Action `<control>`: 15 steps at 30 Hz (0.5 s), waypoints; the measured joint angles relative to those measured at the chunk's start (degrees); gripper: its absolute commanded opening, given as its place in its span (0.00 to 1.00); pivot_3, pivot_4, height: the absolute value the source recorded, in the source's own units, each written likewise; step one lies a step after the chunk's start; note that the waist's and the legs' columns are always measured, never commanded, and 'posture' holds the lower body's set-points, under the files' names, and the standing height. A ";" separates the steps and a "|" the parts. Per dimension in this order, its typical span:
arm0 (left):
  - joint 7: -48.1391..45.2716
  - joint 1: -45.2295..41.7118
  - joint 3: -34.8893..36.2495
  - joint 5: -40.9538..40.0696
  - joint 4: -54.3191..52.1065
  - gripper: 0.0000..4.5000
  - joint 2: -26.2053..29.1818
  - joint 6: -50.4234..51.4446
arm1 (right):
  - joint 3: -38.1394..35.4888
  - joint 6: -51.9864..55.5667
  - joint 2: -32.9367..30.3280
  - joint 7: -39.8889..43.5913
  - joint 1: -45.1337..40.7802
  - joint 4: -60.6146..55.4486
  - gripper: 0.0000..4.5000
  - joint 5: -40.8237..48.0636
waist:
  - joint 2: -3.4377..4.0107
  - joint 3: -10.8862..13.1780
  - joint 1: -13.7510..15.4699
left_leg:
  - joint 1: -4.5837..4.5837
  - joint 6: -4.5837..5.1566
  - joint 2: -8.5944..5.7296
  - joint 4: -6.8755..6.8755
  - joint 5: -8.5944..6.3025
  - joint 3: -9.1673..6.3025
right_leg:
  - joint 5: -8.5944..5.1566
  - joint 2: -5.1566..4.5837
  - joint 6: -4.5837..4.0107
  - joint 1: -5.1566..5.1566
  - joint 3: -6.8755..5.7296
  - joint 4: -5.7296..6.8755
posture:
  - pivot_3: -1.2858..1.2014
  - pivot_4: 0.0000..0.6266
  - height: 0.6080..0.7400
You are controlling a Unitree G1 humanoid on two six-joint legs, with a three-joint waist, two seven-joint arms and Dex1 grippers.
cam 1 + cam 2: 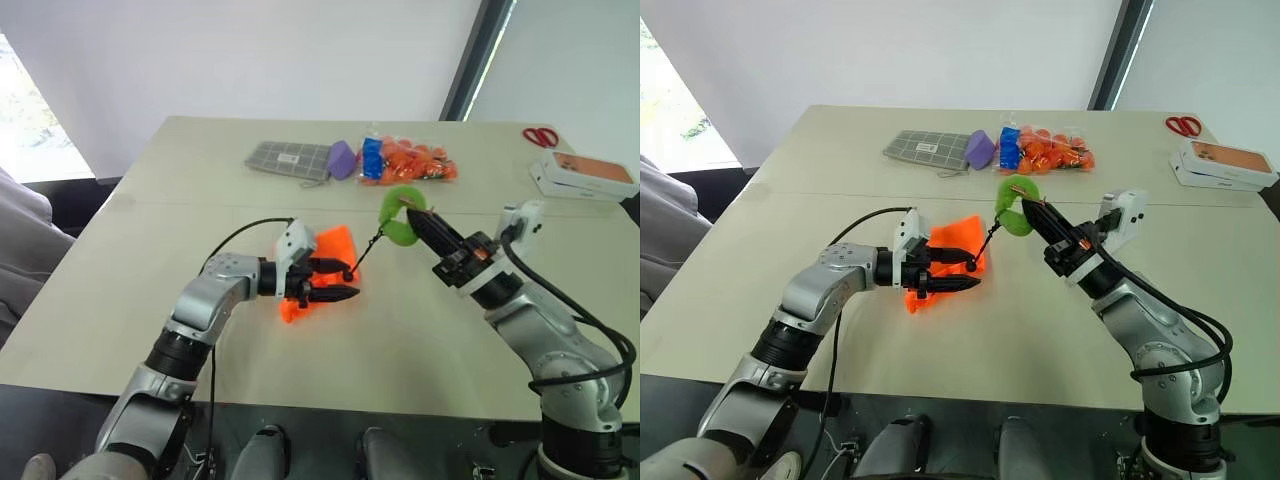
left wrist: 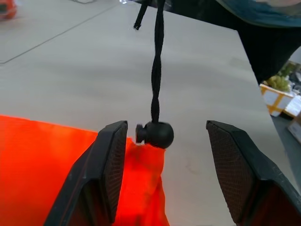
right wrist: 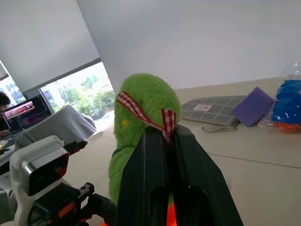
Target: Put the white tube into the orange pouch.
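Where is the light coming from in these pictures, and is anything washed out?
Left eye view: daylight blows out at the left edge; the table is evenly lit. Right wrist view: the bright window is washed out behind the green plush ring. Left wrist view: the orange pouch glows, oversaturated.

This is looking like an office or lab room: a plain beige table (image 1: pixel 150 300) is standing before bare white walls and a tall window (image 3: pixel 80 92) showing buildings and trees outside, a laptop screen (image 3: pixel 26 110) is glowing at one side, and scissors (image 1: pixel 1183 125) and flat boxes (image 1: pixel 1225 162) are lying on the tabletop
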 measured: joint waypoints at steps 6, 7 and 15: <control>3.86 2.31 0.05 0.51 -3.57 0.62 -0.52 -1.28 | 1.42 0.00 1.67 -2.58 -1.48 1.99 0.00 -2.29 | 0.00 0.00 0.03 | 0.00 0.00 0.00 0.00 0.00 0.00 | 0.00 -0.01 -0.01 0.00 0.00 0.00 | 0.52 0.24 0.88; 4.80 2.50 0.13 0.52 -3.82 0.62 -0.76 -1.37 | 1.85 -0.01 1.86 -2.64 -1.48 2.01 0.00 -2.59 | 0.00 0.00 0.03 | 0.00 0.00 0.00 0.00 0.00 0.00 | 0.00 -0.01 -0.01 0.00 0.00 0.00 | 0.52 0.24 0.88; 7.81 4.01 1.91 -2.11 -4.35 0.62 -2.57 0.64 | 3.71 -0.08 4.22 -3.55 -2.00 2.01 0.00 -3.21 | 0.01 0.00 -0.10 | 0.01 0.00 0.00 0.00 0.00 0.00 | 0.00 0.01 -0.01 0.00 0.00 0.01 | 0.52 0.24 0.88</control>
